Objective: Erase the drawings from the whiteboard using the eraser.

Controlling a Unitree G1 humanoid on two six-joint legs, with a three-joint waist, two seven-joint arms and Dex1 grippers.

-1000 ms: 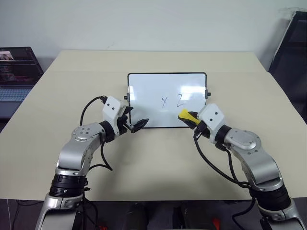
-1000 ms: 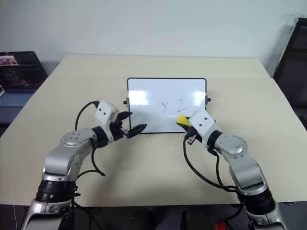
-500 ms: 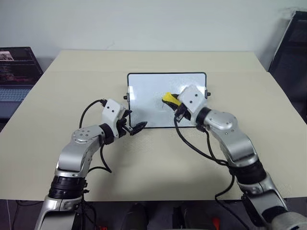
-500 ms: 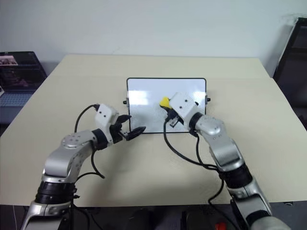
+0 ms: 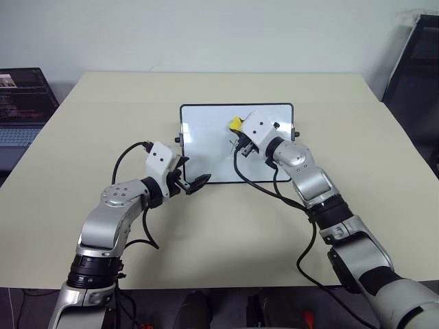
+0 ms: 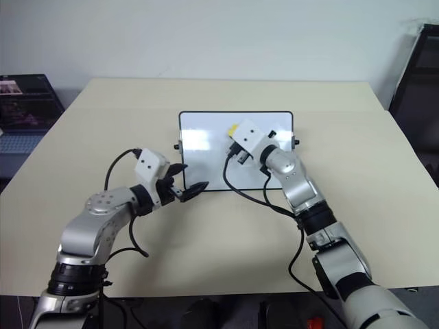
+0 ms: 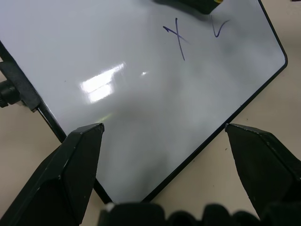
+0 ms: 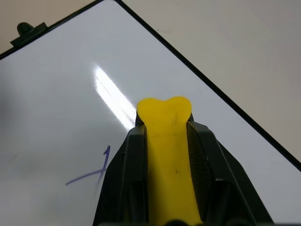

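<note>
Two pincers: right (image 5: 238, 130) clamping eraser (image 8: 167, 141); left (image 7: 164, 141) wide, empty

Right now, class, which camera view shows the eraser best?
The right wrist view: the eraser runs up the frame's middle, clamped between the right gripper's fingers over the whiteboard. The eye views show a small yellow tip. The left wrist view shows a sliver at the frame edge.

Beige table (image 5: 219, 233); open laptop (image 5: 20, 103) beyond its left edge; dark panel (image 5: 418, 62) right.
</note>
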